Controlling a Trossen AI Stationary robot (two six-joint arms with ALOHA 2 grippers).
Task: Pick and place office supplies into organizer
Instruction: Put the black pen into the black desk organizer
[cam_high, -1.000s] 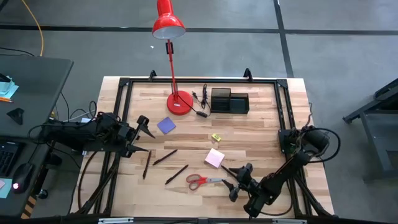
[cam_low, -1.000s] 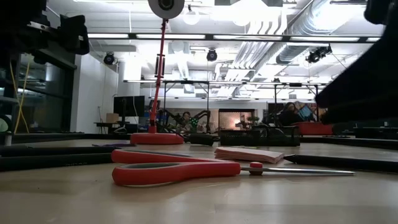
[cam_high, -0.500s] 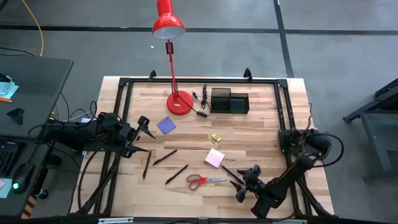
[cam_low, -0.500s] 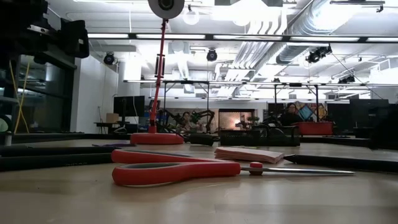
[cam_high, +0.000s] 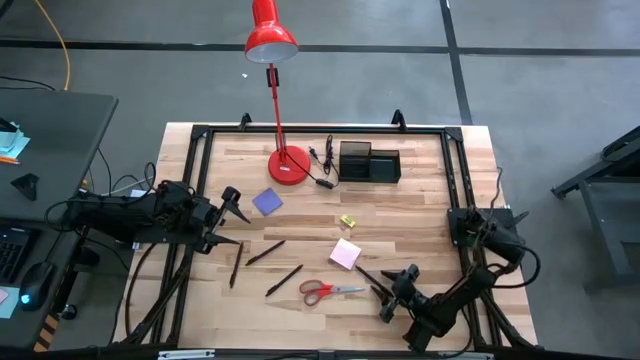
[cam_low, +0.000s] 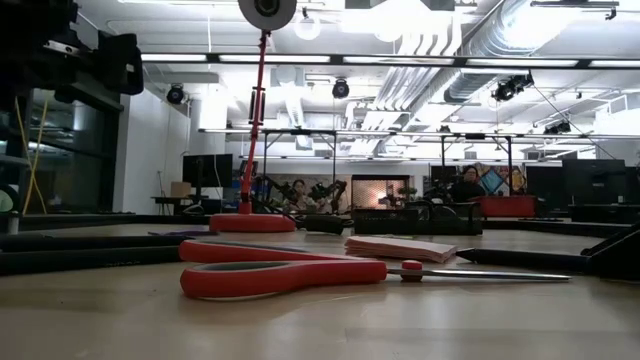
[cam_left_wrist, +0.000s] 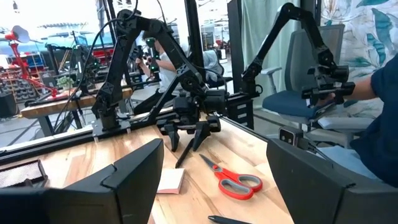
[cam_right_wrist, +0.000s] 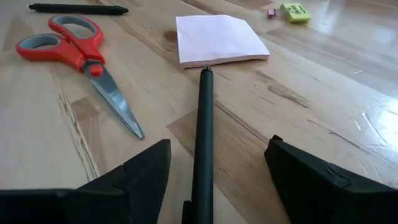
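Observation:
My right gripper (cam_high: 390, 293) is open and low over the table near its front edge. Its fingers stand on either side of a thin dark pen (cam_right_wrist: 202, 143) without touching it. The pen lies flat, its far tip against the pink note pad (cam_right_wrist: 219, 38). Red-handled scissors (cam_high: 328, 290) lie flat to the pen's left. The purple-blue pad (cam_high: 267, 202), a tiny yellow piece (cam_high: 347, 221) and several other pens (cam_high: 265, 252) lie on the table. The black organizer (cam_high: 369, 162) stands at the back. My left gripper (cam_high: 232, 215) waits open at the left.
The red desk lamp's round base (cam_high: 288, 166) stands left of the organizer, with a small dark cable (cam_high: 322, 165) between them. A black frame (cam_high: 200, 140) runs along the table's edges. There is bare wood between the yellow piece and the organizer.
My right gripper has come down toward the table and gone a little toward the right edge, ending low astride the pen by the pink pad. Its arm has folded lower at the front right corner. Nothing on the table has moved.

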